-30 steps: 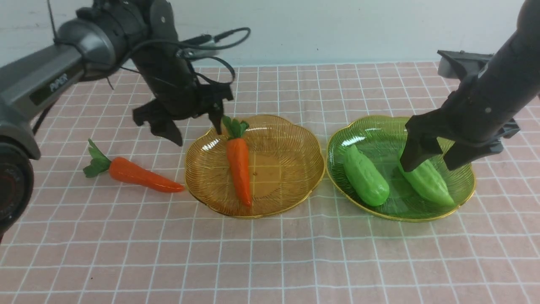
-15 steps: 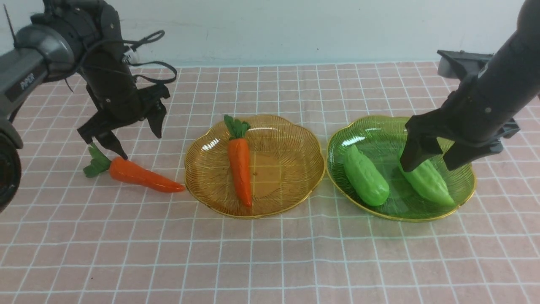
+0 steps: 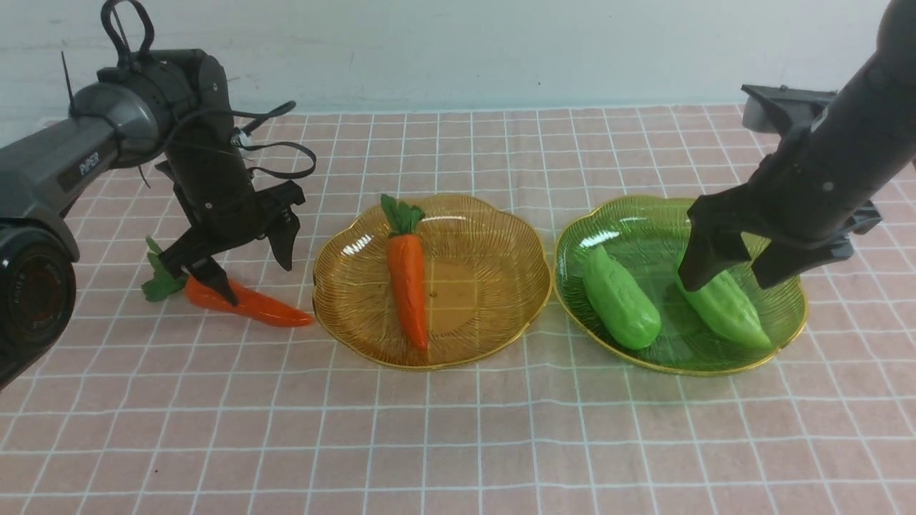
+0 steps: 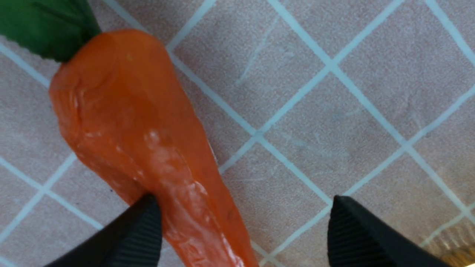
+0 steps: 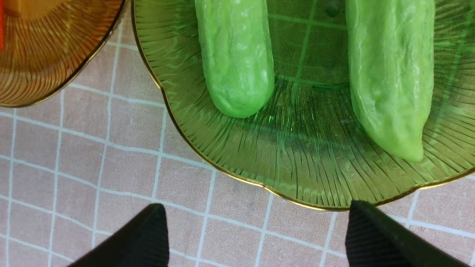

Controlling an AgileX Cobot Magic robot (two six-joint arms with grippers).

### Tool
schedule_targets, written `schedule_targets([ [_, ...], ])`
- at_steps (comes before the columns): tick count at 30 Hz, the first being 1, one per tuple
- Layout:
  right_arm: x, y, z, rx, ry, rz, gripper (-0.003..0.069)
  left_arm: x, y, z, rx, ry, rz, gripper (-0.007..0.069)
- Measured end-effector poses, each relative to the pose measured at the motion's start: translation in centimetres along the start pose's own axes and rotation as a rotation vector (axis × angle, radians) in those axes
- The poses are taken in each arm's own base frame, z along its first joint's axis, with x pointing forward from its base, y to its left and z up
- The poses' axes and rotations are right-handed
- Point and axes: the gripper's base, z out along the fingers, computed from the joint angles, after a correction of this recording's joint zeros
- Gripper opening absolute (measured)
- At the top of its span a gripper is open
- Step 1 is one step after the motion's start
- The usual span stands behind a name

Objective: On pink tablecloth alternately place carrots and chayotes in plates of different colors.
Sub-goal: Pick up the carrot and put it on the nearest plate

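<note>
On the pink tablecloth stand an amber plate and a green plate. One carrot lies in the amber plate. A second carrot lies on the cloth to its left. My left gripper is open and low over this carrot. In the left wrist view the carrot runs close along one of the fingers, inside the gap. Both chayotes lie in the green plate. My right gripper hangs open above the right one, holding nothing.
The two plates stand nearly rim to rim mid-table. In the right wrist view the green plate's rim and a corner of the amber plate show past the right gripper. A pale wall runs behind the cloth.
My left arm swung left from above the amber plate and dropped onto the carrot on the cloth, jaws still open. The right arm, plates and vegetables stayed put.
</note>
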Motion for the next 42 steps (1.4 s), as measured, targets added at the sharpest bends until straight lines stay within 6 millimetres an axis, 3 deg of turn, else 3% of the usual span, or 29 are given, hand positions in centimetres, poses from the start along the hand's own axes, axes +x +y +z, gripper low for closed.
schedule_targets([
  [12, 0.0, 0.0, 0.0, 0.001, 0.000, 0.000, 0.0584, -0.2, 0.1, -0.9, 0.073, 0.048, 0.038, 0.0541],
  [22, 0.0, 0.0, 0.0, 0.000, 0.000, 0.000, 0.0584, 1.0, 1.2, -4.9, 0.090, -0.017, 0.096, 0.0407],
  [26, 0.0, 0.0, 0.0, 0.000, 0.000, 0.000, 0.0584, 1.4, 2.6, -3.4, 0.000, -0.011, 0.086, 0.0410],
  [31, 0.0, 0.0, 0.0, -0.001, 0.000, 0.000, 0.0584, 1.4, 3.0, -1.3, -0.048, 0.025, 0.028, 0.0498],
  [35, 0.0, 0.0, 0.0, -0.002, 0.000, 0.001, 0.0584, 1.2, 3.2, -1.0, -0.069, 0.005, -0.043, 0.0575],
  [42, 0.0, 0.0, 0.0, -0.002, 0.000, 0.001, 0.0584, 1.0, 3.4, -1.0, -0.091, -0.023, -0.079, 0.0582],
])
